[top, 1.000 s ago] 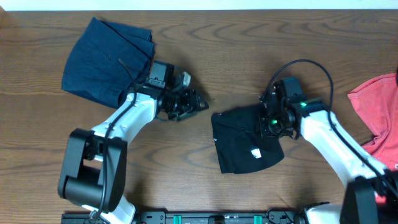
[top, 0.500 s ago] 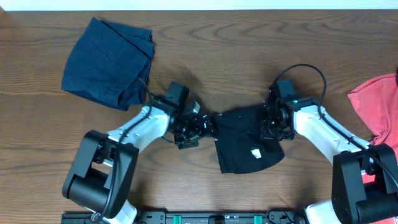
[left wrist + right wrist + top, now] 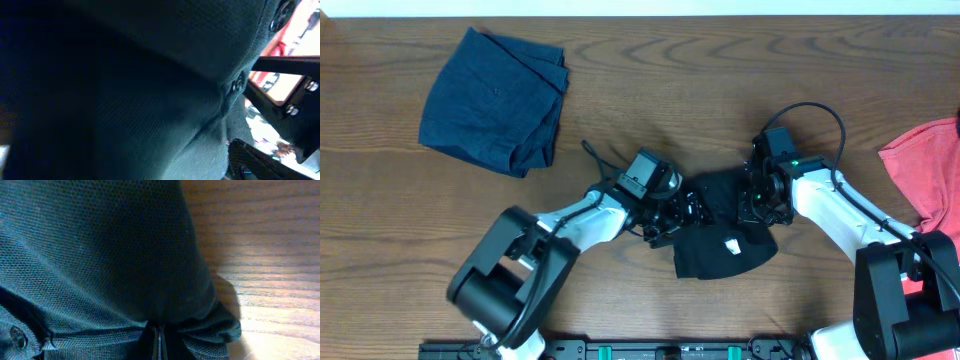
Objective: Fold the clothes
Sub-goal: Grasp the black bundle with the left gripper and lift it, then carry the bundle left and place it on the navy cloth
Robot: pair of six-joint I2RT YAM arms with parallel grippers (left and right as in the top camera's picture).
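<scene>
On bench (image 3: pixel 720 80): 3 garments, i.e. 1 black tee (image 3: pixel 710 258), 1 navy garment (image 3: pixel 490 100), 1 coral-red tee (image 3: pixel 925 165). R jaws pinch black tee; L jaws at its edge, can't tell if spread.

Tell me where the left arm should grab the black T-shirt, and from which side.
Probably its left edge, coming from the left: the black T-shirt lies crumpled, and the right gripper is shut on its upper right edge, so pulling the opposite edge would spread it.
</scene>
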